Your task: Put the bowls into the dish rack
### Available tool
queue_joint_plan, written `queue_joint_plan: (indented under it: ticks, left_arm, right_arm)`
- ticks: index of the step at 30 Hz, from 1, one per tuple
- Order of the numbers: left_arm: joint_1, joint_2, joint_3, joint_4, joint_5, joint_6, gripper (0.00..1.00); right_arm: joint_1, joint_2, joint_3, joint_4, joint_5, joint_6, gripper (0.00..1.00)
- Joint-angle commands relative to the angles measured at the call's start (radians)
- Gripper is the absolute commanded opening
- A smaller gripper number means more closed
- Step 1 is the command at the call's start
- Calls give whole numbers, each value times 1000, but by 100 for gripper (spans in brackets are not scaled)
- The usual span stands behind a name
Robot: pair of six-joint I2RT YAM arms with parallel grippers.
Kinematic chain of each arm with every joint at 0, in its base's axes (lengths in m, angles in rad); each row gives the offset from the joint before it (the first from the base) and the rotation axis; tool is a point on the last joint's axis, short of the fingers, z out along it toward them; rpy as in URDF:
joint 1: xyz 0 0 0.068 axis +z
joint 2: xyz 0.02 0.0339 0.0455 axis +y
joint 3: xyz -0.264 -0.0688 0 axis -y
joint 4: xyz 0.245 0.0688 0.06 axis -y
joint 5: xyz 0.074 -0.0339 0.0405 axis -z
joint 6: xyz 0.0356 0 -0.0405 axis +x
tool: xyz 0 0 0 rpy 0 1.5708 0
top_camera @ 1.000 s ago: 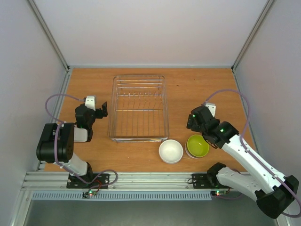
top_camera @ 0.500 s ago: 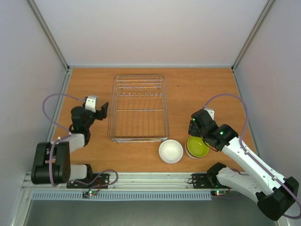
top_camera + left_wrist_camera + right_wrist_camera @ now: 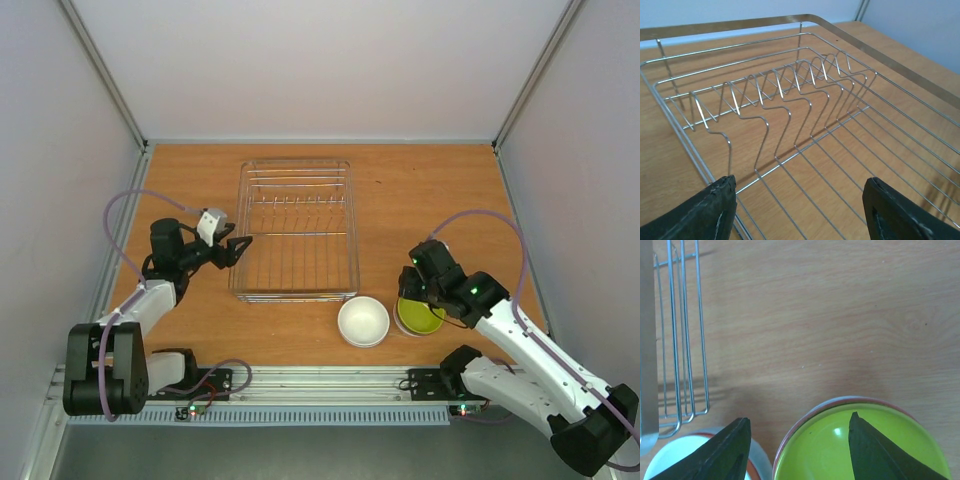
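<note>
The silver wire dish rack [image 3: 297, 296] stands at the table's middle with no bowls in it. A white bowl [image 3: 363, 321] sits in front of its near right corner. The lime green bowl [image 3: 424, 314] sits to the right of it, nested in other bowls; a reddish rim and a pale rim show around it in the right wrist view [image 3: 865, 450]. My right gripper [image 3: 411, 297] is open over the green bowl's left rim, one finger [image 3: 880, 450] above its inside, the other outside. My left gripper [image 3: 238, 251] is open and empty at the rack's left side [image 3: 805, 110].
Grey walls close the table on three sides. The rack's corner [image 3: 646, 340] lies left of the right gripper. The white bowl's rim [image 3: 670, 460] shows an orange edge beside it. Bare wood lies behind and to both sides of the rack.
My left gripper has swung right to the rack's left edge. My right gripper has moved toward me and down to above the green bowl's left rim.
</note>
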Motion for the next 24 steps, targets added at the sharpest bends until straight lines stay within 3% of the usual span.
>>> queue_joint_plan:
  ticks: [1,6,16,24]
  left_arm:
    - [0,-12,0,-18,67,22,70]
    - [0,-10,-5,-9,68,21,70]
    - [0,12,15,-37,74,28,71]
    - [0,3,11,-49,65,46,71]
  right_arm:
    - [19,-11,10,-45,-34,18,52]
    - [44,-6,-2,-43,-78,38,46]
    - [144,6,3,-89,-25,94,36]
    - [195,57,-37,-62,-37,140,22]
